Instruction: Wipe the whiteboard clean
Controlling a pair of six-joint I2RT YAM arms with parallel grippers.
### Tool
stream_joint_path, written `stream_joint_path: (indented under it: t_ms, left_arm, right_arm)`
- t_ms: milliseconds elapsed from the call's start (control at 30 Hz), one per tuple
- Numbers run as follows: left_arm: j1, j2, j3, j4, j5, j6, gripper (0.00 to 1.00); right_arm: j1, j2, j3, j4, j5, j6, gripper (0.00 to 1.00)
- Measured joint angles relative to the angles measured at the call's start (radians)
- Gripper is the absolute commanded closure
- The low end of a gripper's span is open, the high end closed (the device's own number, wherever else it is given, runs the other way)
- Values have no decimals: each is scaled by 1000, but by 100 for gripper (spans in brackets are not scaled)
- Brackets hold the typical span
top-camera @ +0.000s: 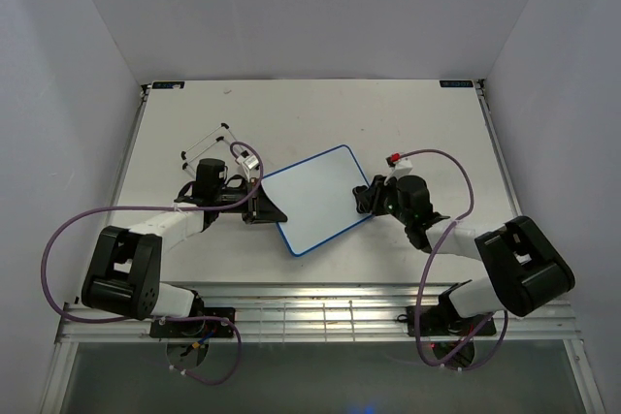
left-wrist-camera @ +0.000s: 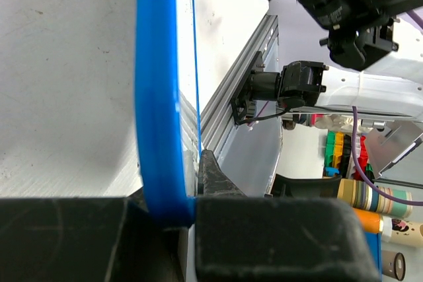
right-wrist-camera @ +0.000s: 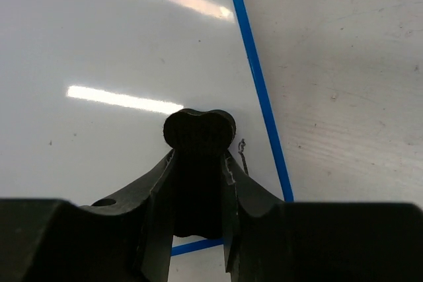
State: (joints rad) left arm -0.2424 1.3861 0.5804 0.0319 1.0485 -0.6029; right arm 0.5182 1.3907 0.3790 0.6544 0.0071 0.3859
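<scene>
Risk near the rim
The whiteboard [top-camera: 315, 199] is held central over the table [top-camera: 194, 113], left gripper [top-camera: 262, 208] clamped on its rim; right gripper [top-camera: 363, 197], closed on the eraser [right-wrist-camera: 198, 130], can slide off the edge or twist the board loose.

Overhead view faces down; both wrist views closely share the whiteboard [top-camera: 318, 199].

Whiteboard [top-camera: 315, 199]: small white rectangle, thin blue rim, rounded corners. Held skewed diagonally at centre frame over the bench [top-camera: 417, 123]. Surface near-clean; one tiny black scribble [right-wrist-camera: 242, 146] close to the rim, lower middle of right wrist view.
</scene>
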Motion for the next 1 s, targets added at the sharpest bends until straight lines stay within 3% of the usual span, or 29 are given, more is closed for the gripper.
stream_joint_path:
  t_ms: [167,667,833,1000]
  left_arm:
    - [0,0,0,-2,-2,-4,100]
    - [-1,0,-10,-9,15,0,100]
    - [-1,0,-10,-10,22,0,100]
    - [5,0,-10,-17,29,-2,100]
  right_arm:
    - [-68,24,11,-3,-94,-2,92]
    - [-164,25,11,-55,-82,6,92]
    - [-162,25,-1,-29,-120,4,92]
    - [-66,24,11,15,-142,-28,92]
